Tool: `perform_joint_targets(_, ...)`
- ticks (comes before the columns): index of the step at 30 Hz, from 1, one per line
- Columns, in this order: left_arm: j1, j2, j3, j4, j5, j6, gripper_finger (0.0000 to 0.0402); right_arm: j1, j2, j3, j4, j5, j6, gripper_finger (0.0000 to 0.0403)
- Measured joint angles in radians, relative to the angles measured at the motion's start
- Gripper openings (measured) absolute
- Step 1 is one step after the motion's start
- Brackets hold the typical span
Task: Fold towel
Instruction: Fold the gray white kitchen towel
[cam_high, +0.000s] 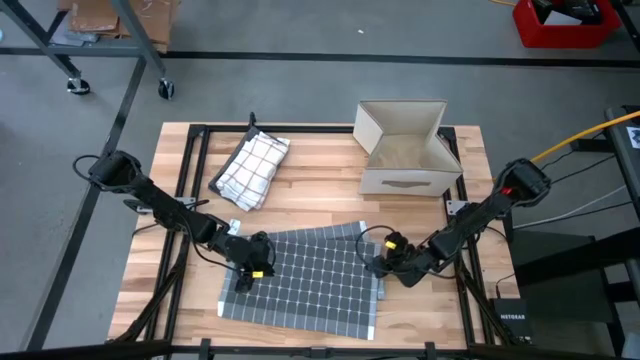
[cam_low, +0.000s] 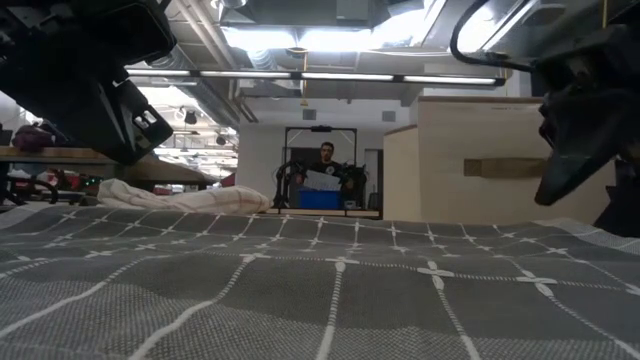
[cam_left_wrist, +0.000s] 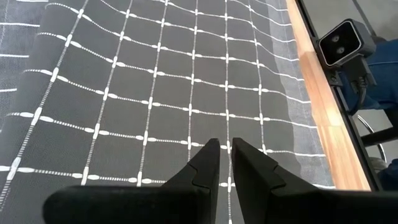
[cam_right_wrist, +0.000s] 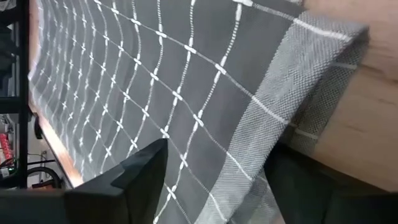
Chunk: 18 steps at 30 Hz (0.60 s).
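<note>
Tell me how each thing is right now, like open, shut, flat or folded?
Grey towel: spread flat, one corner lifted.
White checked cloth: bunched up on the table.
Cardboard box: open, flap up.
Left gripper: nearly shut, over the grey towel, holding nothing.
Right gripper: open around the towel's lifted edge.

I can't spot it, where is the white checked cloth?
In the high view, the crumpled white checked cloth lies at the wooden table's far left, beside the open cardboard box, beyond the spread grey grid-patterned towel.
</note>
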Motion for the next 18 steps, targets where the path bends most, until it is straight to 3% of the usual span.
perform_joint_targets(9, 0.000, 0.000, 0.000, -0.002, 0.000, 0.000, 0.0035, 0.000, 0.038, 0.000, 0.050, 0.000, 0.008, 0.0179)
perform_joint_targets(18, 0.000, 0.000, 0.000, -0.004, 0.000, 0.000, 0.0035, -0.002, 0.038, 0.000, 0.109, 0.042, 0.009, 0.0027)
